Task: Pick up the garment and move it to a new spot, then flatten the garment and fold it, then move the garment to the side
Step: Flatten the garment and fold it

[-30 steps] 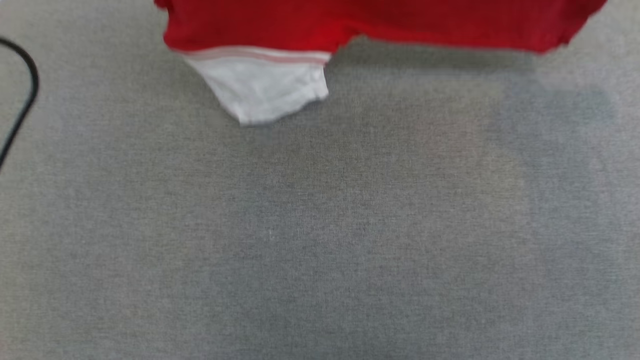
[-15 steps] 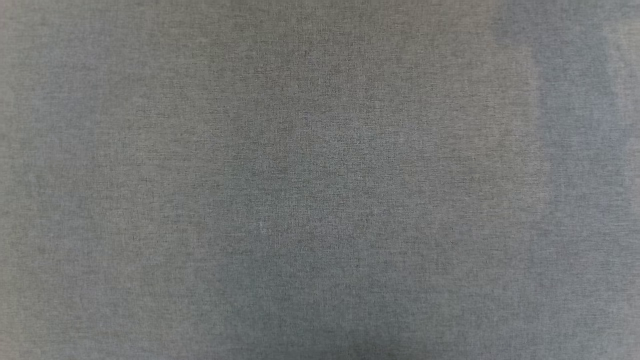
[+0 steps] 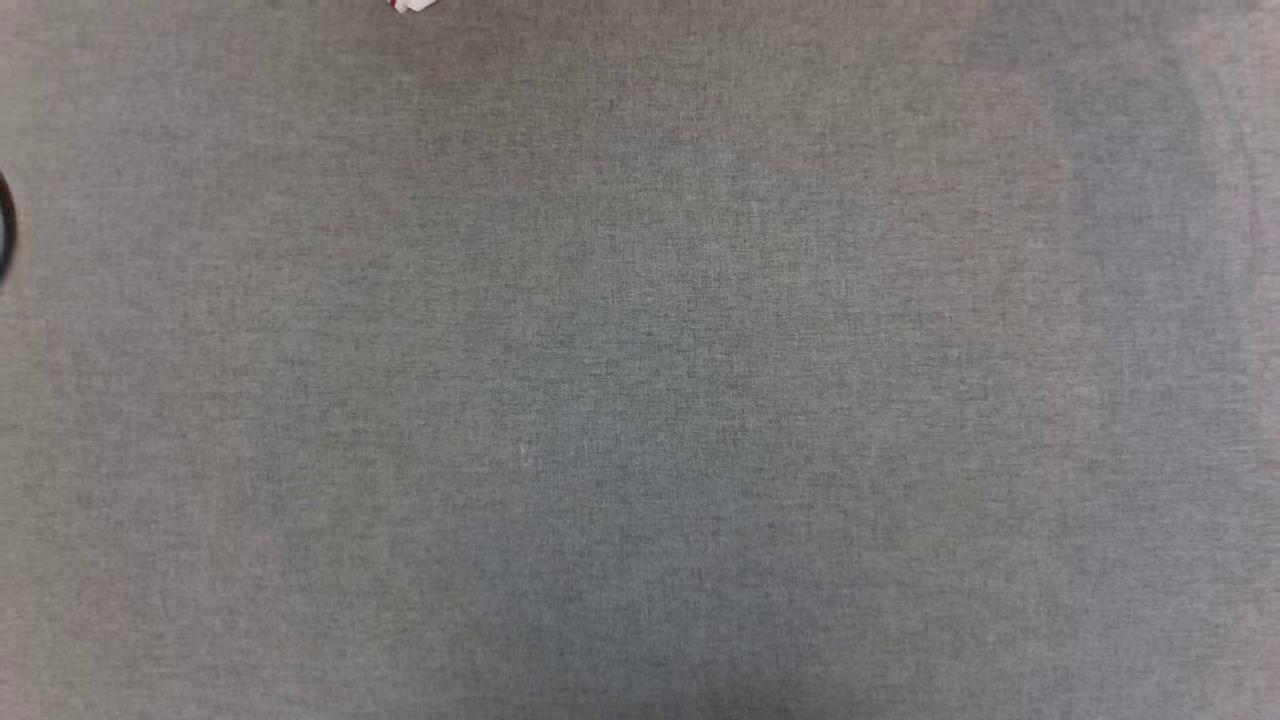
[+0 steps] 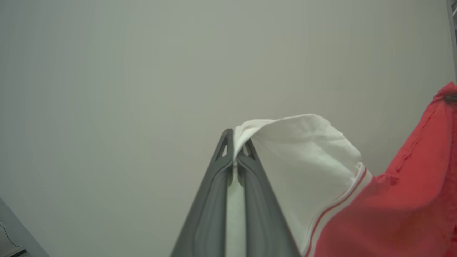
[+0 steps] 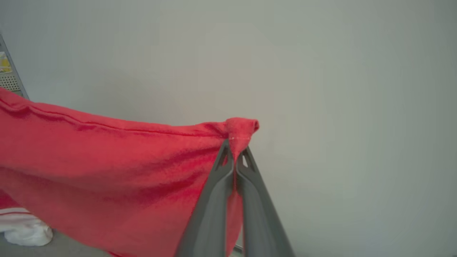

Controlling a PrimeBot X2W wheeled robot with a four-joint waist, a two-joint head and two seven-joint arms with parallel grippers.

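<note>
**Item:** garment [image 5: 107, 160], red jersey with white sleeve [image 4: 303, 153] and red-and-white striped trim [image 4: 342, 203].

**Location:** in the air, strung between both claws above the far side of the bench [image 3: 640, 400]. In the head view a small red-and-white scrap of it [image 3: 412, 4] pokes in at the top edge.

**Hold, left:** left claw [image 4: 234, 142] is pressed together on the edge of the white sleeve, and cloth runs down between its fingers.

**Hold, right:** right claw [image 5: 235, 146] is pressed together on a red corner, and a small tuft stands up past the tips.

**Lie:**
- The long axis runs claw to claw, across the robot from left to right.
- The upper edge is drawn fairly taut and the body hangs below it.
- From each claw the cloth leads inward toward the other and downward.
- Neither arm is nearer, since each has one end.
- A white bunch of cloth [image 5: 25, 232] hangs low in the right wrist view; whether it touches the bench I cannot tell.

**Judgement:** the carry to a new spot is in hand. The next move likely calls for lowering both claws together, with the span kept level, so the cloth lands spread and not heaped.

**Surroundings:**
- Grey bench under the head camera.
- Left arm's own dark cable [image 3: 5, 225], in the air at the head view's left edge, well apart from the middle.
- Pale wall [image 4: 107, 89] beyond both claws.
- Metal rack [image 5: 7, 71] at the side of the right wrist view.

**Obstruction:** nothing in view on the bench that a trailing hem could catch.
</note>
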